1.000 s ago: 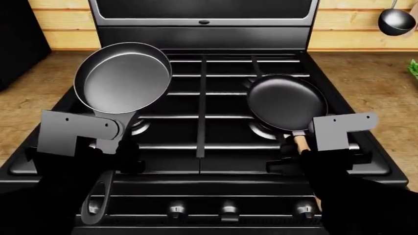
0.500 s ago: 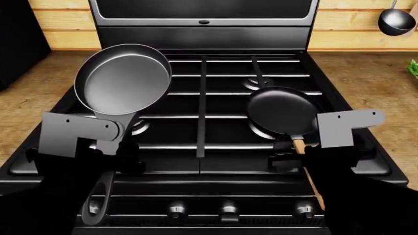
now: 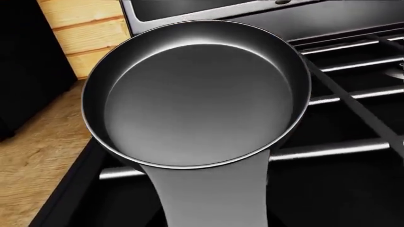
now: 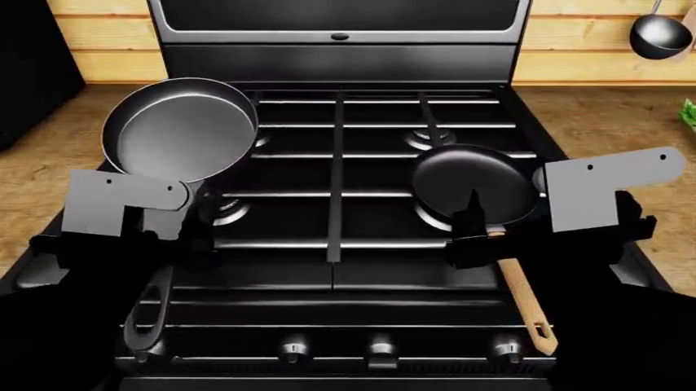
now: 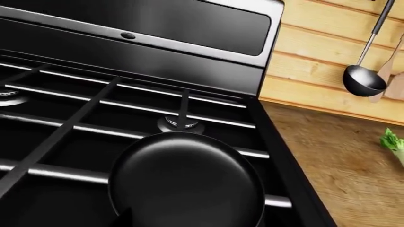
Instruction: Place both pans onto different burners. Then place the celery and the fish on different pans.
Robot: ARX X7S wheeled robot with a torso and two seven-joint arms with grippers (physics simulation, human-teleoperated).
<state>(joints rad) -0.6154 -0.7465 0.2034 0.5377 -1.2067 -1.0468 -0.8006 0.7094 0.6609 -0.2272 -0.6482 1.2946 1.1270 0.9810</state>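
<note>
Pan with the loop-ended metal handle [image 4: 178, 130] sat at the stove's [image 4: 337, 277] far left, bowl over the left grates near the rear burner, overhanging the stove's edge toward the wooden counter [image 4: 44, 163]. Its handle ran back under my left gripper [image 4: 163, 236]. Fingers hidden behind the wrist bracket; I could not tell how wide they stood, nor whether they gripped the handle. Left wrist view showed the pan bowl [image 3: 196, 94] filling the frame, handle running out beneath the camera.

Since half a second before, this pan had shifted left and a little toward the back.

Wooden-handled pan [image 4: 473, 183] lay on the right grates over the front right burner, rear right burner [image 5: 180, 124] bare just behind it. My right gripper [image 4: 478, 244] stood beside the handle, off it; finger spread not readable. Before, that gripper sat over the handle; now most of the handle showed.

Celery [image 5: 392, 141] lay on the counter to the right. Ladle [image 4: 659, 32] hung on the wall.
</note>
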